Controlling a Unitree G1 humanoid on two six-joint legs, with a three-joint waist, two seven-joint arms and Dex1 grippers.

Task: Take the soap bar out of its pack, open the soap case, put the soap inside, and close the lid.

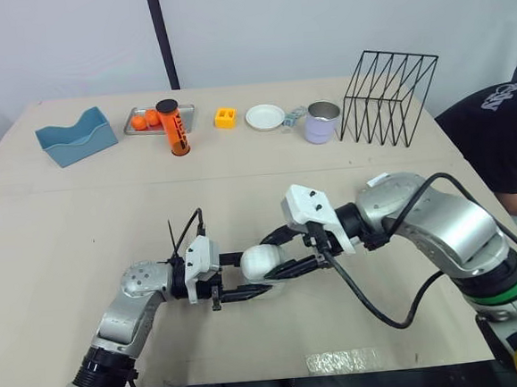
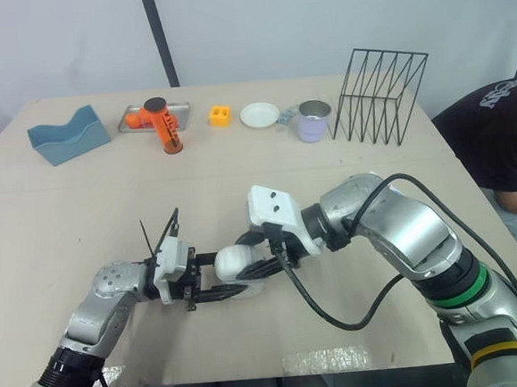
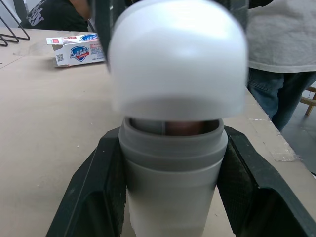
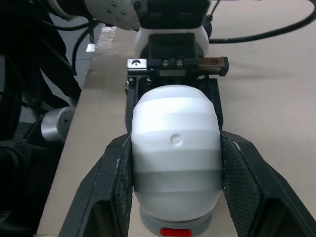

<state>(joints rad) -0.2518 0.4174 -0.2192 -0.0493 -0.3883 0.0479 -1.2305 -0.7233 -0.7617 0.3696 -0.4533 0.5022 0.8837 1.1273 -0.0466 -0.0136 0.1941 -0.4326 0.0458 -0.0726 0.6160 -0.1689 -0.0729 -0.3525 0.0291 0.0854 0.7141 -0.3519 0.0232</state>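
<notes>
Soap case base (image 3: 173,192) sits clamped in left gripper (image 3: 172,134), lid (image 4: 175,158) in right gripper (image 4: 175,138).

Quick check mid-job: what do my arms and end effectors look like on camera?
Left arm: silver-grey, with a white wrist housing and thin black wires. Right arm: bulkier silver, with a green band, a yellow band and a thick black looping cable. The left end effector and right end effector each have two black fingers with textured pads.

We log a tan desk (image 1: 82,225). Far edge: blue bin (image 1: 77,136), metal tray (image 1: 136,122), orange canister (image 1: 174,127), yellow block (image 1: 226,117), white plate (image 1: 264,117), mug (image 1: 322,122), wire rack (image 1: 390,98). A soap pack (image 3: 76,49) lies flat.
</notes>
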